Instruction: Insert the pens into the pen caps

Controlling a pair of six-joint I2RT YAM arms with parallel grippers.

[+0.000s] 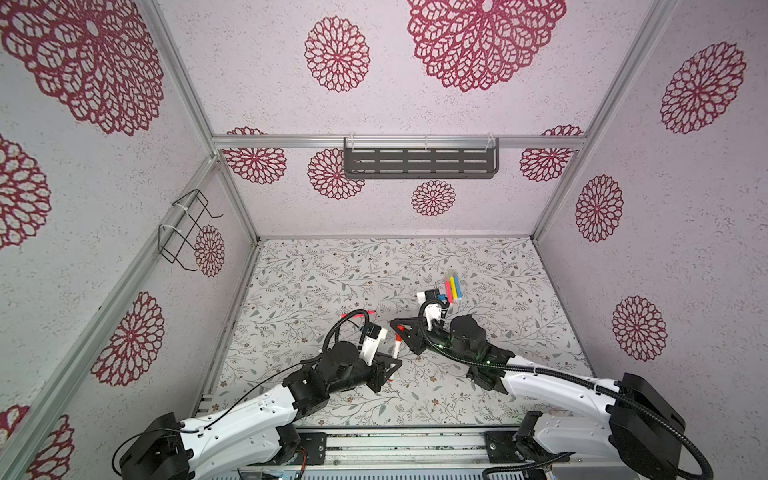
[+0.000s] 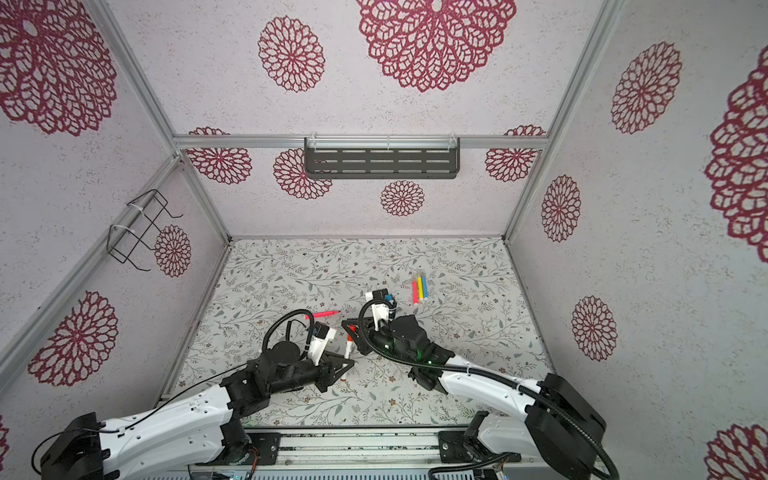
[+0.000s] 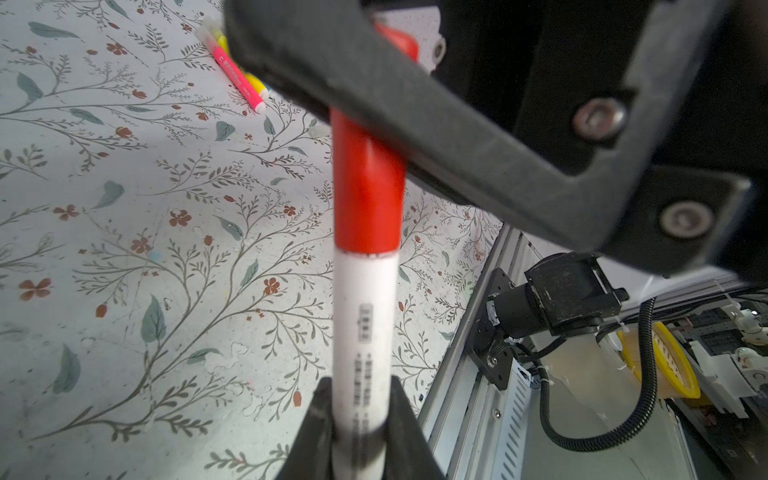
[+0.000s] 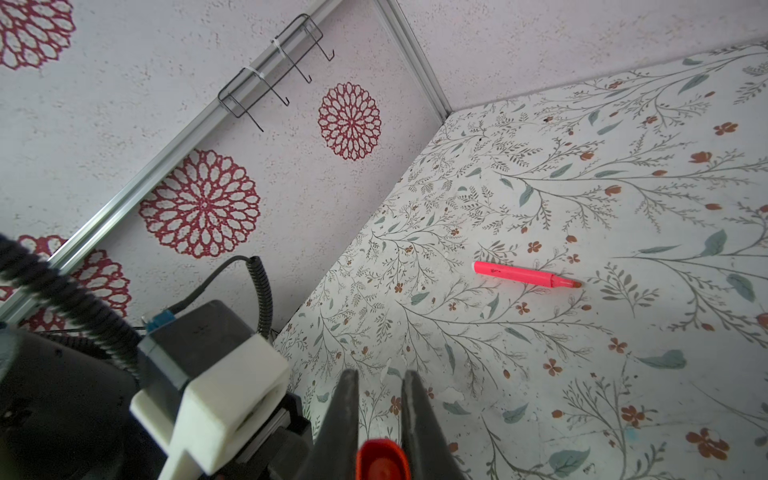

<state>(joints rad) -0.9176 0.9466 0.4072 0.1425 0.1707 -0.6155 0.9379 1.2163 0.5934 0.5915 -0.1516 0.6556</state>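
Closest to the lens in the left wrist view, the left gripper (image 3: pixel 359 388) has its jaws pinched on the white barrel of a pen (image 3: pixel 365 316). A red cap (image 3: pixel 368 208) covers the pen's far end and meets the barrel at a clean seam. The right gripper (image 4: pixel 380 376) is clamped on that cap, with the cap's end showing between its fingers in the right wrist view. In both top views the two grippers meet near the middle of the floral table (image 1: pixel 332 266). Farther back on the right arm's side, three pens (image 1: pixel 453 286), pink, yellow and blue, lie side by side. One pink pen (image 4: pixel 525 275) lies alone and uncapped, just beyond the left arm.
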